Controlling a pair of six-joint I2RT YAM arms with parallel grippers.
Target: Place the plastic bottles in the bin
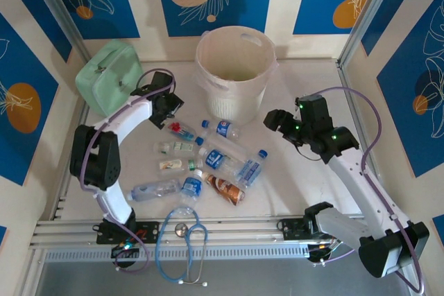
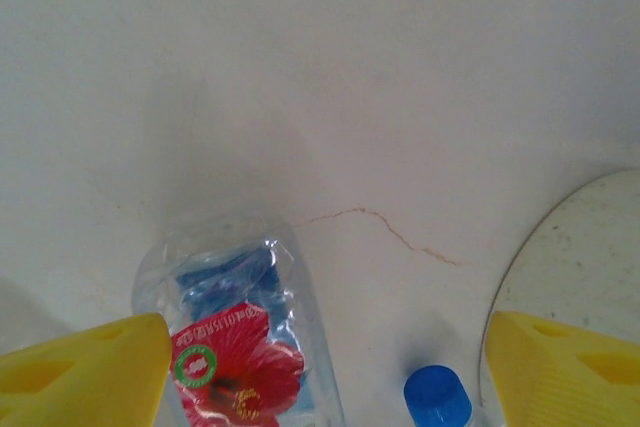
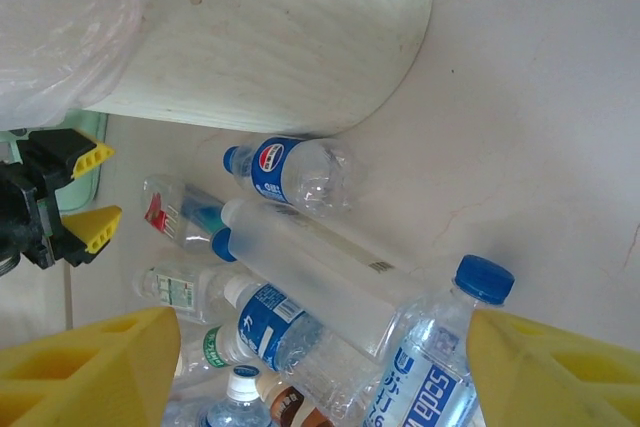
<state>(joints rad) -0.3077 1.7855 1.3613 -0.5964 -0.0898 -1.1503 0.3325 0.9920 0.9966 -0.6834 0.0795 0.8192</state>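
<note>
- Our left gripper [image 2: 320, 382] hangs wide open over the red-label bottle [image 2: 238, 347], which lies near one finger; we should centre first, then close.
- Our right gripper [image 1: 279, 121] gapes too, empty.
- The bottles [image 1: 223, 129] lie before the bin [image 1: 232, 98], which seems empty.

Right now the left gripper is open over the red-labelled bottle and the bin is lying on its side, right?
No: the bin stands upright, mouth up, as the top external view shows. The left gripper is open over the red-labelled bottle.
</note>
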